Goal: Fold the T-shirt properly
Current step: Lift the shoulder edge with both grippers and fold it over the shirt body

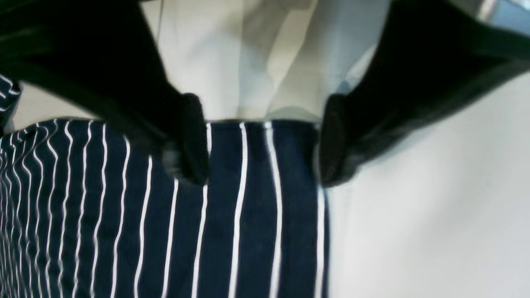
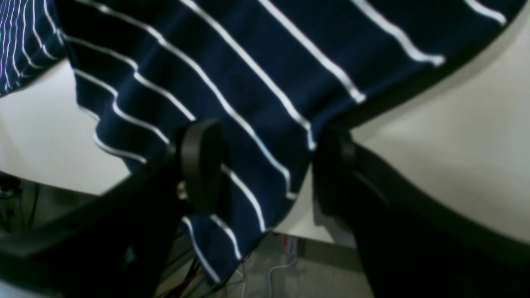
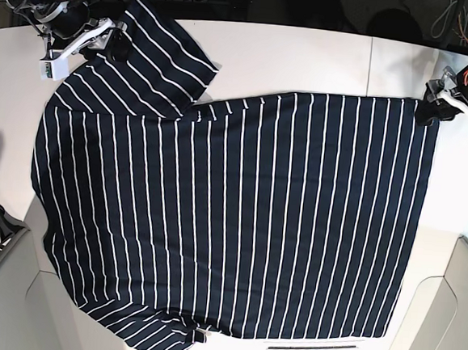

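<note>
- Shirt [image 3: 231,215] lies spread flat on the tabletop [image 3: 308,59], one sleeve overhanging the far edge.
- Left fingers [image 1: 265,138] straddle a hem corner, apart; a shallow bite could slip.
- Right fingers [image 2: 265,165] gape around the sleeve edge; the sleeve may bunch.

The T-shirt [image 3: 231,215] lies spread on the bench [image 3: 308,59], covering most of it. In the base view one sleeve lies at the far left corner and the other at the near edge, left of centre, with the hem along the right side. The right gripper [image 3: 115,40] sits at the far-left sleeve, its fingers [image 2: 201,165] either side of the sleeve's edge, which hangs over the bench edge. The left gripper [image 3: 430,109] sits at the far-right hem corner, its fingers [image 1: 192,140] straddling that corner.
</note>
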